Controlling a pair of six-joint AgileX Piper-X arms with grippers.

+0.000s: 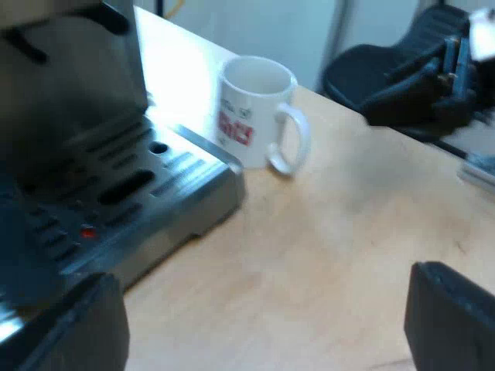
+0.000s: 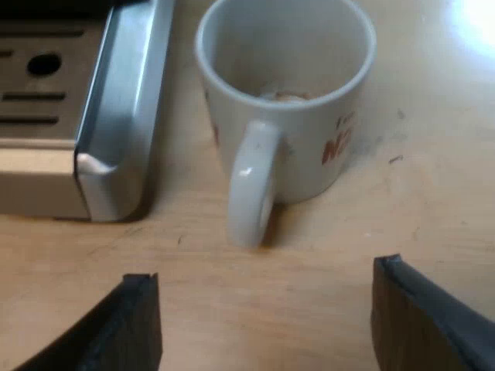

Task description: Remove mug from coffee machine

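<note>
1. the mug (image 1: 251, 108) is white and stands upright on the counter (image 1: 332, 247), just beside the corner of the espresso machine (image 1: 116, 178) and off its drip tray (image 1: 166, 166).
2. in the left wrist view the mug's side carries a red block of print. the letters cannot be read there.
3. in the right wrist view the mug (image 2: 309, 154) is close, with its handle (image 2: 251, 185) turned towards the camera.
4. red lettering curves round the mug's side next to the handle. one large letter looks like an "n", with smaller red marks above it, and the rest bends out of sight.
5. a pale brownish patch lies at the bottom inside the mug. i cannot tell what it is.
6. the drip tray (image 2: 124, 116) has a brushed metal rim and dark slots, and its corner sits near the mug without touching it.
7. a small red dot (image 1: 87, 232) shows among the slots of the tray in the left wrist view.
8. the left gripper (image 1: 263, 325) hangs over the bare counter near the machine's front. its black fingers (image 1: 77, 325) are spread wide and hold nothing.
9. the right gripper (image 2: 271, 309) sits just short of the handle. its fingers (image 2: 421, 317) are wide apart, with only light wooden counter (image 2: 433, 201) between them.
</note>
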